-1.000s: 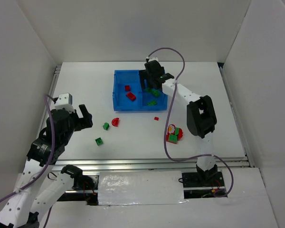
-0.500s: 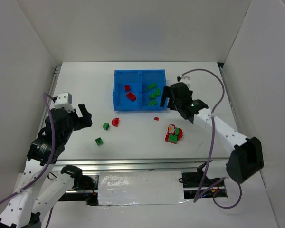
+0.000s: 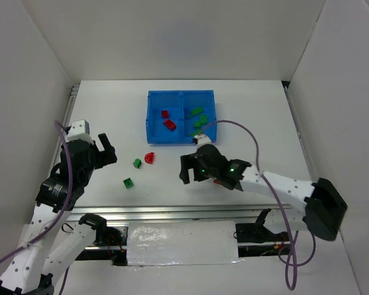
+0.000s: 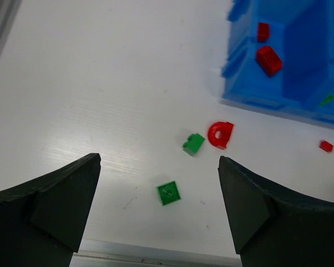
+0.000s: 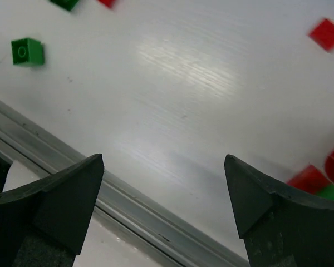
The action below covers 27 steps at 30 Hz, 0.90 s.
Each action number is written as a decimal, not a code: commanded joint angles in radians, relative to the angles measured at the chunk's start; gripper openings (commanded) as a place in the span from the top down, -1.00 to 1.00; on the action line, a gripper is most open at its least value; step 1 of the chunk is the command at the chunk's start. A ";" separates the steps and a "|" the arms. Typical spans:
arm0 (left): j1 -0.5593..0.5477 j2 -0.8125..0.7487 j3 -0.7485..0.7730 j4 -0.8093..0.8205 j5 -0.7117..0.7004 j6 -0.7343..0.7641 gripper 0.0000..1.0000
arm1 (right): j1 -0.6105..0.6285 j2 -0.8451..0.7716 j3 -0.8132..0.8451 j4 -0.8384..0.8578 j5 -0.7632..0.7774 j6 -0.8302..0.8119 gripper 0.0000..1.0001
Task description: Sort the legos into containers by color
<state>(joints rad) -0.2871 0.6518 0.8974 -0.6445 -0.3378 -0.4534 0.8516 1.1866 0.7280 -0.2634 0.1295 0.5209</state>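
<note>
The blue tray [image 3: 150, 117] stands at the back middle. Its left compartment holds two red legos [image 3: 170, 124]; its right holds several green ones [image 3: 198, 112]. A red curved piece [image 3: 149, 158] and two green legos [image 3: 137, 163] [image 3: 128, 182] lie on the table. My left gripper [image 3: 109, 149] is open and empty to their left; its wrist view shows the nearer green lego [image 4: 169, 193] between its fingers, below the gripper [image 4: 158, 158]. My right gripper [image 3: 189, 171] is open and empty, low over the table's near middle [image 5: 163, 158]. A joined red and green clump [image 5: 323, 181] lies beside it.
A small red lego [image 5: 325, 33] lies on the table short of the tray. The metal rail at the table's near edge [image 5: 128, 206] runs nearer than my right gripper. White walls close in the left, back and right sides.
My right arm has swung from over the tray's right compartment back and down to the table's near middle, still open. My left arm has barely moved.
</note>
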 commanded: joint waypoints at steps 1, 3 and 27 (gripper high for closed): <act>0.015 0.023 0.060 -0.085 -0.259 -0.117 -0.99 | 0.102 0.196 0.217 0.129 0.046 -0.026 -0.90; 0.035 0.022 0.067 -0.134 -0.331 -0.183 -0.99 | 0.171 0.394 0.347 0.069 0.110 0.043 -0.89; 0.164 -0.077 0.029 -0.050 -0.247 -0.120 -0.99 | 0.380 1.137 1.108 -0.166 0.105 -0.048 -0.25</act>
<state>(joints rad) -0.1276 0.5781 0.9241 -0.7406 -0.6029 -0.6014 1.2060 2.3009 1.8088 -0.4133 0.2150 0.4744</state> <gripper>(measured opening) 0.994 0.694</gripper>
